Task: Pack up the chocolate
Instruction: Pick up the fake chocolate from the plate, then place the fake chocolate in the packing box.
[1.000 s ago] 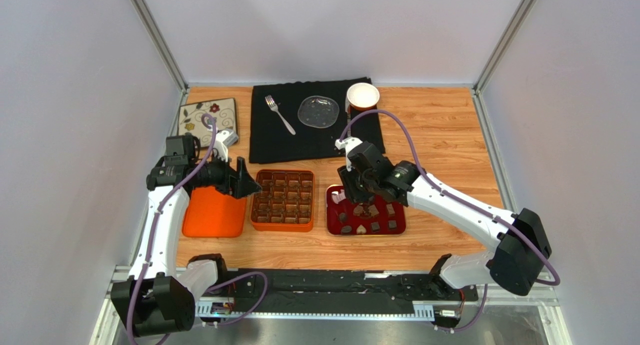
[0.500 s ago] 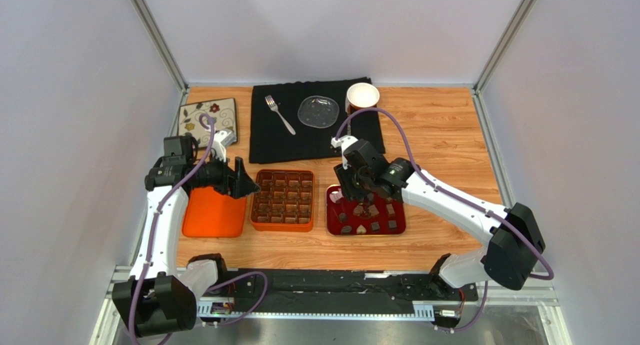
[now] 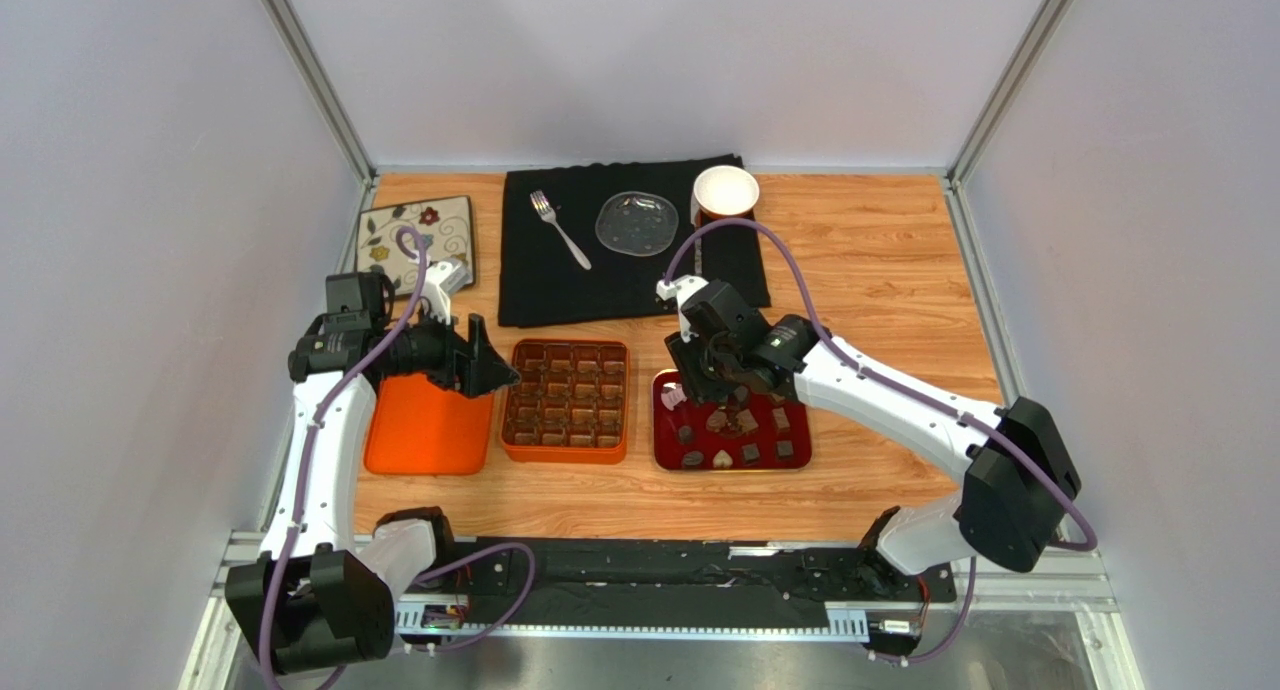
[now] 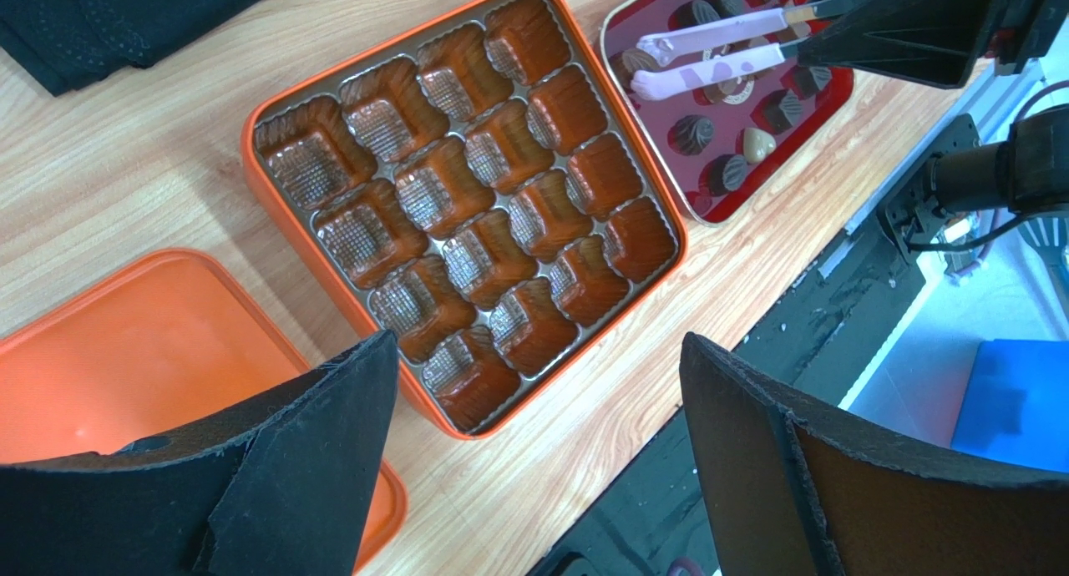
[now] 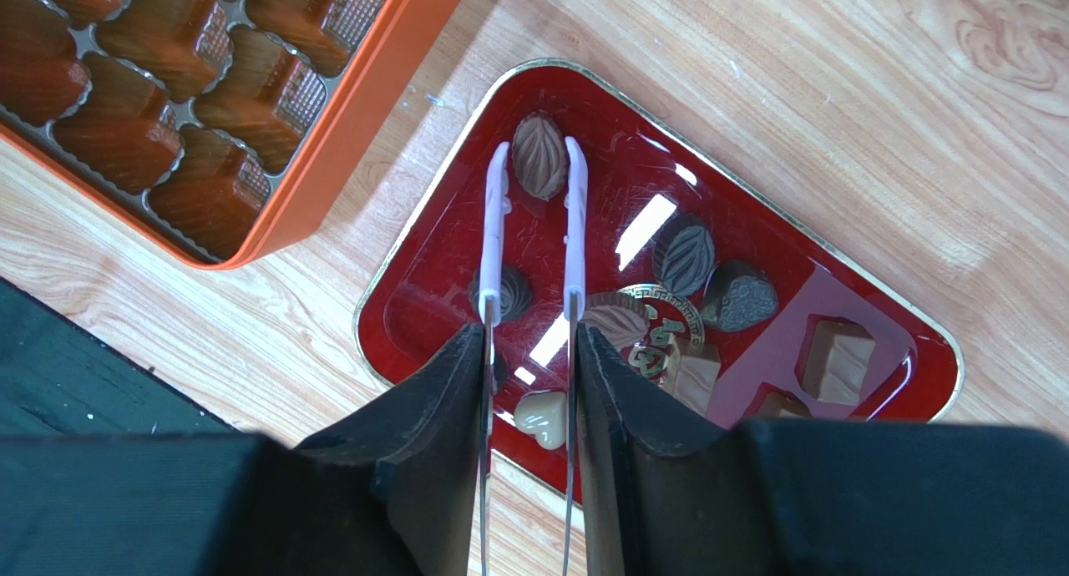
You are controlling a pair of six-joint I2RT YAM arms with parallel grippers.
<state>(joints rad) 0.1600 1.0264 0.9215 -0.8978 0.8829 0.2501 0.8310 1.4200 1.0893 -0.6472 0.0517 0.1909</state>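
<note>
Chocolate [image 5: 686, 258] is all in the red tray [image 5: 427, 276], a mix of round, square and heart-ish shapes. My right gripper [image 5: 530, 338] is clamped narrow on a pair of pale tongs [image 5: 571, 226]. Their tips sit either side of a lighter oval piece [image 5: 540, 157] in the tray's corner on the box side, and I can't tell if they're actually pinching it. Orange box [image 4: 483, 219] is just beside the tray on the tabletop [image 3: 887, 270], every cup empty, with an orange lid [image 4: 138, 351] flat on its other side. My left gripper [image 4: 540, 351] hangs wide open above the lid's edge and the box, holding nothing.
</note>
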